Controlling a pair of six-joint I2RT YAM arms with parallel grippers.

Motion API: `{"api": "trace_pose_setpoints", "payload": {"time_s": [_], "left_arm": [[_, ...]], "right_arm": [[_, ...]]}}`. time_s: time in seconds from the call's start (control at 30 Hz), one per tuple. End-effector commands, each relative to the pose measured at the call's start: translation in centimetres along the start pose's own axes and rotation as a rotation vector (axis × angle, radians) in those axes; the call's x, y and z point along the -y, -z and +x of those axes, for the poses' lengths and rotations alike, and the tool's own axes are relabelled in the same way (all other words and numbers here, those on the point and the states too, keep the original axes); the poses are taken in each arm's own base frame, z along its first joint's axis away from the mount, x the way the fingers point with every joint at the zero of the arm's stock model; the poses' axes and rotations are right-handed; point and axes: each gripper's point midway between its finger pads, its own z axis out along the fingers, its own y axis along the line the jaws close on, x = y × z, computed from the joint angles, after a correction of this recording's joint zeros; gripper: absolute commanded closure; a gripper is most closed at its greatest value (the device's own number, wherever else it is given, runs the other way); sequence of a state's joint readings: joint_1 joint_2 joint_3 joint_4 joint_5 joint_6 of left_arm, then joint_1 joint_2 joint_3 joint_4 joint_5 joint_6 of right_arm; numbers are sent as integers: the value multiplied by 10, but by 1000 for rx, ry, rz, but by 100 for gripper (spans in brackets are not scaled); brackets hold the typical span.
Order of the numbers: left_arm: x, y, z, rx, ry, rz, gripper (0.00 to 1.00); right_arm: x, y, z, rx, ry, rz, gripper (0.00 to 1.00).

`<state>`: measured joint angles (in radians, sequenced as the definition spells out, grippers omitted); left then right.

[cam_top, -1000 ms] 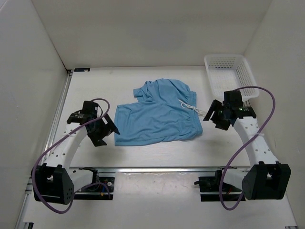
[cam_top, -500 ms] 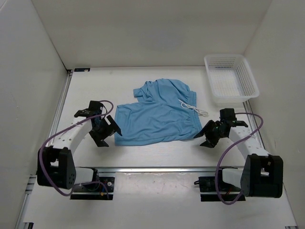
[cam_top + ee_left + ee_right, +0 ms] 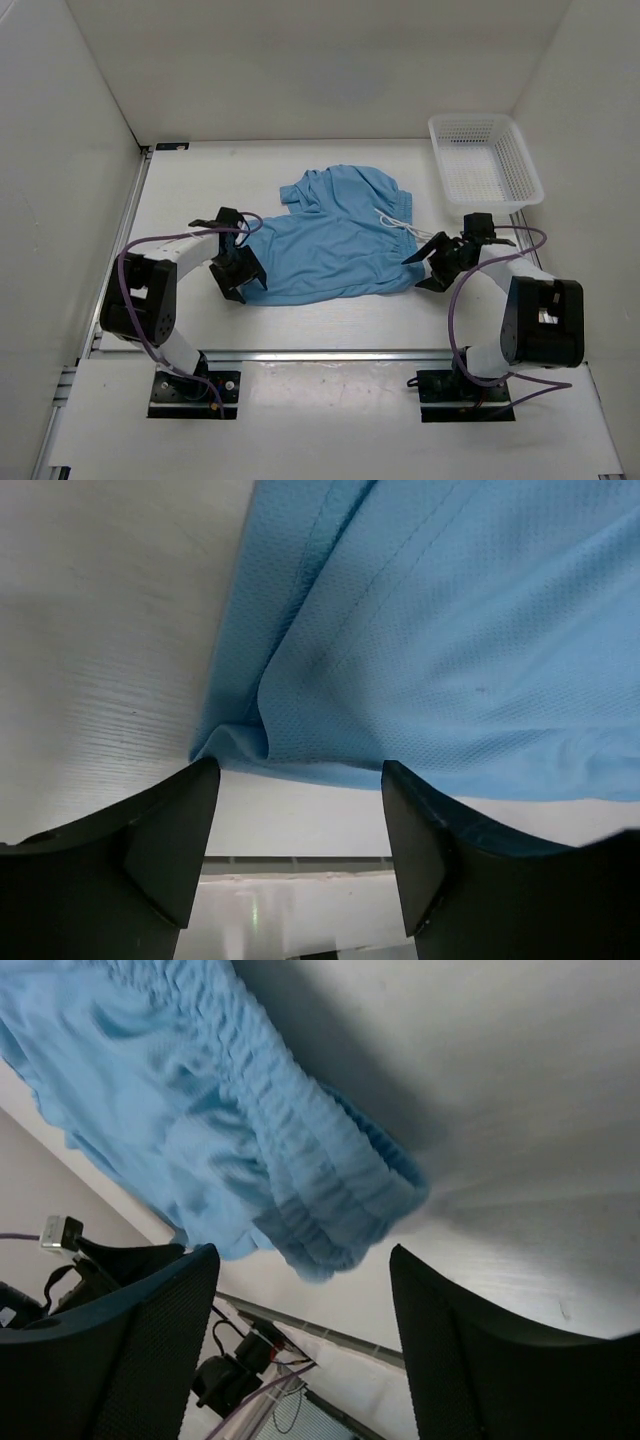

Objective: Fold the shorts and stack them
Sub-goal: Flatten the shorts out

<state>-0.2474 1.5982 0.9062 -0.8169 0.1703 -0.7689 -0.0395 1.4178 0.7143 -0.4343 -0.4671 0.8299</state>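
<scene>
The light blue shorts (image 3: 335, 240) lie flat in the middle of the table, waistband to the right, with the thin white drawstring (image 3: 405, 226) on top. My left gripper (image 3: 243, 277) is open, low at the shorts' front left leg corner; in the left wrist view that hem corner (image 3: 240, 742) sits just beyond my open fingers. My right gripper (image 3: 425, 266) is open, low at the front right waistband corner; in the right wrist view the gathered waistband (image 3: 330, 1210) lies between and just past my fingers. Neither gripper holds fabric.
A white mesh plastic basket (image 3: 485, 160) stands at the back right, close behind the right arm. White walls enclose the table on the left, back and right. A metal rail (image 3: 330, 353) runs along the near edge.
Both arms have come down and inward to the table. The left gripper moved right to the leg corner, the right gripper moved left and down to the waistband corner. The shorts have not moved.
</scene>
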Motion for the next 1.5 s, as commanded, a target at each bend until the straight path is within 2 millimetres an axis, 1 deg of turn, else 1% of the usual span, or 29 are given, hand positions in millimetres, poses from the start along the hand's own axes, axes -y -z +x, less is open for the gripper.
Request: {"api": "trace_pose_setpoints", "payload": {"time_s": [0.0,0.1,0.13,0.2,0.23,0.37,0.43,0.5,0.6,0.7,0.77,0.83,0.87,0.93,0.97,1.0,1.03,1.07,1.1,1.13,1.17,1.23,1.27,1.3,1.33,1.37,1.4,1.43,1.47], "left_arm": [[14,8,-22,80,-5,25,27],[14,1,-26,73,-1,1,49],[13,-1,-25,66,0,-6,62],[14,-2,-27,64,-9,-8,72],[13,-2,-28,70,-9,-15,72],[17,-2,-32,76,-10,-10,67],[17,-2,-32,76,-10,-10,72],[15,-2,-34,83,-19,-18,88],[17,8,-34,95,-32,-7,90],[18,34,-42,168,-45,-10,90],[25,61,-61,233,-35,14,90],[27,82,-77,272,-39,24,90],[38,111,-104,354,-36,54,90],[50,134,-134,390,-33,66,90],[67,186,-162,498,-41,114,90],[74,211,-176,553,-47,130,90],[83,229,-191,588,-56,145,90],[97,294,-205,719,-51,239,90],[104,322,-212,784,-52,289,90],[108,347,-214,836,-52,329,90],[109,390,-215,936,-51,395,90],[106,412,-209,982,-52,429,90],[102,440,-191,1044,-53,476,90],[96,425,-189,1014,-43,447,90],[95,430,-186,1045,-47,467,90],[88,446,-159,1082,-62,501,90],[82,404,-155,993,-61,449,90],[74,389,-147,963,-49,434,90],[65,391,-129,982,-57,457,90]], "right_arm": [[-18,-3,-19,29,13,-44,28],[-18,-10,-26,30,7,-29,39],[-22,-8,-29,37,24,-37,49],[-24,-7,-31,43,41,-42,63],[-23,-7,-33,53,40,-33,76],[-21,-6,-33,53,58,-18,93],[-18,-6,-33,54,63,-6,93],[-17,-6,-31,49,58,0,95],[-19,-3,-33,61,73,0,100],[-29,4,-42,91,92,3,100],[-36,10,-48,109,111,5,100],[-61,22,-64,158,141,-29,100],[-69,22,-71,159,142,-30,100],[-123,42,-96,216,196,-116,100],[-135,34,-104,197,200,-106,100],[-194,65,-120,269,291,-194,100],[-206,62,-123,236,305,-179,100],[-229,75,-127,260,335,-212,100],[-275,112,-129,338,418,-302,100],[-292,128,-131,373,444,-339,100],[-308,142,-124,389,494,-383,100],[-333,179,-117,459,575,-457,100],[-338,184,-109,473,626,-471,100],[-338,186,-103,483,649,-467,100],[-325,185,-97,480,655,-443,100],[-318,177,-85,469,695,-417,100],[-306,171,-87,495,684,-372,100],[-276,152,-75,455,662,-320,100],[-266,146,-72,458,664,-323,100]]}}
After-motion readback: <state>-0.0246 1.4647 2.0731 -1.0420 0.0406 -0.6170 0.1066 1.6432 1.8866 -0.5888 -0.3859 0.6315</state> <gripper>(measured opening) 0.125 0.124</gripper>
